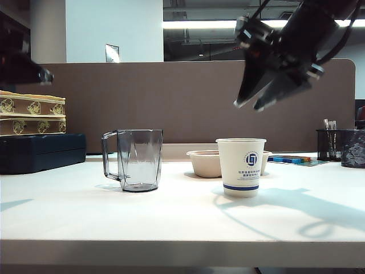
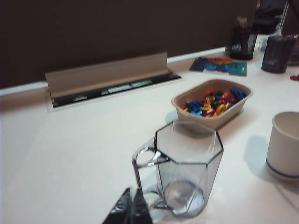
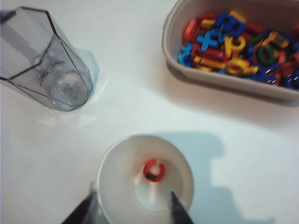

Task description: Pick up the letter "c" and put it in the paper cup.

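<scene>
Right gripper [image 3: 131, 209] hangs above the paper cup [image 3: 145, 184], its fingers [image 3: 180, 210] spread apart and empty. Inside the cup, on its bottom, lies the letter "c" [image 3: 153, 170]. Left gripper [image 2: 128, 212] hovers near the mug [image 2: 187, 168]; its fingers are closed and empty.

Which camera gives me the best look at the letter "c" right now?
The right wrist view: it looks straight down into the paper cup, where the letter "c" lies on the bottom, between the right gripper fingertips. The exterior and left wrist views show only the cup's outside wall, not the letter.
</scene>
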You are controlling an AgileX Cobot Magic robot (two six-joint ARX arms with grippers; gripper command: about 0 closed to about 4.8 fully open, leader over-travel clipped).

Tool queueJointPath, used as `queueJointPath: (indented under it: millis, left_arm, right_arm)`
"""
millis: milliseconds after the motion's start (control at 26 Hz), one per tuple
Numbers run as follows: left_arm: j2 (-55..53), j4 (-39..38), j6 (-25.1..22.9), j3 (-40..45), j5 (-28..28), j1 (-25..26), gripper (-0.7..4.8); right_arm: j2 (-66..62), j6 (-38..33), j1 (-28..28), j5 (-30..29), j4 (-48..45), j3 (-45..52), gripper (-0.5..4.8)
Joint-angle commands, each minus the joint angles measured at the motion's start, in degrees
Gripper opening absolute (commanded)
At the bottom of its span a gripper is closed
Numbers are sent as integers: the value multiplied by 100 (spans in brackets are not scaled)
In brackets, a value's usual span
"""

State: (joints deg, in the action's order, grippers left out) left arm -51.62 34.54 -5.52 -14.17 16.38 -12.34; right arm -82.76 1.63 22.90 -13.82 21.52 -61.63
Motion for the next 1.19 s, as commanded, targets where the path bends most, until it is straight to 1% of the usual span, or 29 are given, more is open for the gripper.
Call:
queueJointPath:
  millis: [38, 115, 154, 192, 384, 461, 500, 577, 615, 654, 769, 807, 961, 1038, 1115, 1192]
  left_arm:
    - [284, -79, 17, -98, 37, -2, 3]
    - [538, -302, 13, -157, 35, -2, 3]
    - [831, -688, -11, -227, 33, 0, 3]
    - [1158, -1154, -17, -291, 31, 0, 3]
    - [1928, -2002, -103, -321, 13, 0, 3]
    - [2277, -2291, -232, -321, 11, 0, 3]
    - [2479, -2459, -269, -323, -11, 0, 3]
    - [3029, -3042, -269, -365, -35, 0, 3]
    - [3355, -3504, -278, -420, -68, 0, 3]
    - [3552, -3786, -291, -446, -101, 0, 3]
    - [4057, -4424, -308, -503, -164, 0, 3]
    - [4212, -4577, -308, -503, -179, 0, 3]
    - [4769, -5222, -306, -533, -227, 0, 3]
    - [5031, -5687, -310, -623, -326, 0, 3]
    - [5125, -5729, -302, -673, -463, 0, 3]
    - [5125, -5783, -304, -706, -483, 0, 3]
  right_arm:
    - [323, 170, 11, 144, -81, -33, 195]
    - [516, 201, 9, 269, -79, -35, 153]
    - [721, 291, 7, 365, -72, -35, 134]
    - [914, 315, 7, 393, -68, -35, 134]
    - [1416, 315, 7, 389, 59, -35, 133]
    - [1606, 315, 7, 391, 201, -35, 100]
    - [1696, 315, 7, 391, 282, -35, 92]
    - [1934, 315, 7, 468, 579, -35, 92]
    - [2070, 315, 7, 588, 804, -35, 83]
    - [2146, 315, 7, 651, 938, -35, 81]
    - [2319, 326, 7, 691, 1244, -33, 63]
    - [2374, 350, 7, 699, 1327, -33, 52]
    - [2581, 490, 7, 868, 1657, -31, 39]
    - [2702, 490, 7, 975, 1838, -31, 38]
    - [2830, 490, 7, 1117, 2022, -28, 20]
    - [2927, 490, 7, 1137, 2127, -28, 16]
